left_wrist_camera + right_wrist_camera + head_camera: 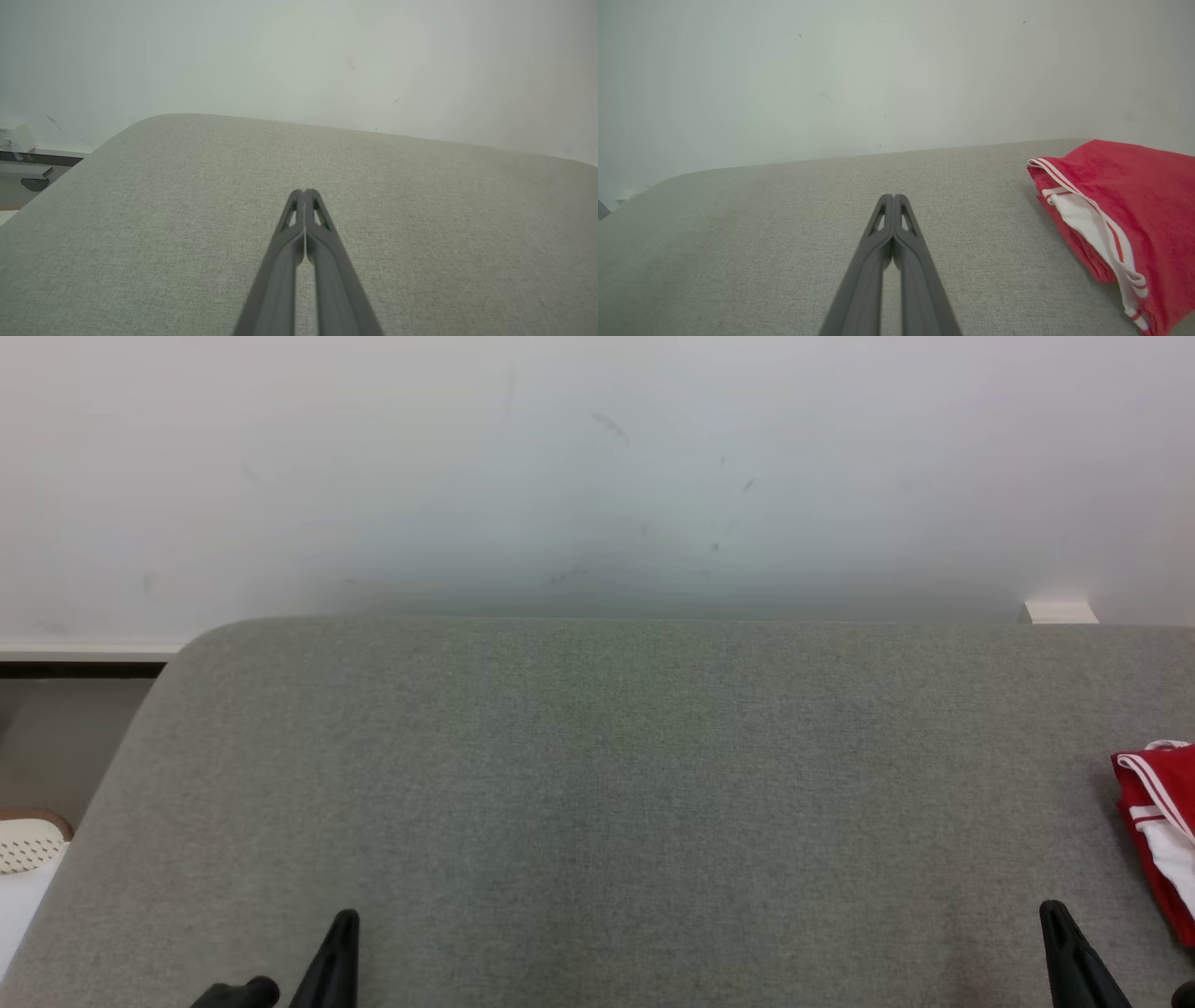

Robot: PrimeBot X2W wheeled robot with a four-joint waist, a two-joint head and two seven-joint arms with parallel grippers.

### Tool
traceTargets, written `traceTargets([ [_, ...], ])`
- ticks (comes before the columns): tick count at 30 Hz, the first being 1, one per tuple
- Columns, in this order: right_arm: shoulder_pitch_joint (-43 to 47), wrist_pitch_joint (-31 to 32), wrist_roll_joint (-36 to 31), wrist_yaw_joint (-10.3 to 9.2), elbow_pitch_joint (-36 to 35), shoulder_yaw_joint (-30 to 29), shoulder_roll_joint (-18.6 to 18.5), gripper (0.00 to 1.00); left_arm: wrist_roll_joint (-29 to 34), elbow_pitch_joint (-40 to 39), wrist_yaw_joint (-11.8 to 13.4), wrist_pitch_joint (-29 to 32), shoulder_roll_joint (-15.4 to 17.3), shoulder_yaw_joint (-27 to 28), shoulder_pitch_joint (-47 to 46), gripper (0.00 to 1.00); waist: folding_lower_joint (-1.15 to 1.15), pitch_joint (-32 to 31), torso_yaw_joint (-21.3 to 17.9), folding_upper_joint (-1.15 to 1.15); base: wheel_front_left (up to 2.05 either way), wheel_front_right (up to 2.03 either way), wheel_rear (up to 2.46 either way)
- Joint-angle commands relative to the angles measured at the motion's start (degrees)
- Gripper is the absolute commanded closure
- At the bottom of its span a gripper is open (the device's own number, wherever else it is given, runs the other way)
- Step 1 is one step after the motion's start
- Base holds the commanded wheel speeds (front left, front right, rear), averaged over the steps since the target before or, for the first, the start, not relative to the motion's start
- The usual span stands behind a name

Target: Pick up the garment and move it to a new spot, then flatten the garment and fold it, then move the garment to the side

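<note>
Grey fabric covers the pad, which stands against a scuffed white wall and has a rounded far left corner. The garment, red with white stripes and a white inner layer, lies at the pad's right edge as a compact, layered bundle, its edges roughly lined up. The left gripper is over the near edge towards the left, its fingers pressed together with nothing between them. The right gripper is over the near edge towards the right, just as tightly closed and empty, near the garment but apart from it. By the look of it the folding is done and the garment is set aside, so little or nothing of the task seems left.
</note>
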Motion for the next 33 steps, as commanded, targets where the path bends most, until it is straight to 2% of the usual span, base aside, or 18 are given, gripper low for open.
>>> traceTargets([
  [1,-0.71,-0.18,2.38,0.0,-0.34,0.04,-0.36,1.0,-2.63,-0.62,-0.4,0.45,0.17,0.85,-1.02,1.0,0.0,0.01,0.0,0.0,0.0,0.0,0.0],
  [16,-4.29,0.14,17.87,-0.02,4.15,0.4,-1.17,1.0,-17.33,0.1,-2.79,4.55,-1.44,4.1,-2.67,1.0,0.0,0.1,-0.03,0.0,0.0,0.0,0.0],
  [33,-7.37,0.56,32.06,-0.03,8.12,0.49,-1.61,1.0,-31.13,0.76,-5.06,8.38,-2.97,7.16,-4.23,1.0,0.0,0.21,-0.07,0.0,0.0,0.0,0.0],
])
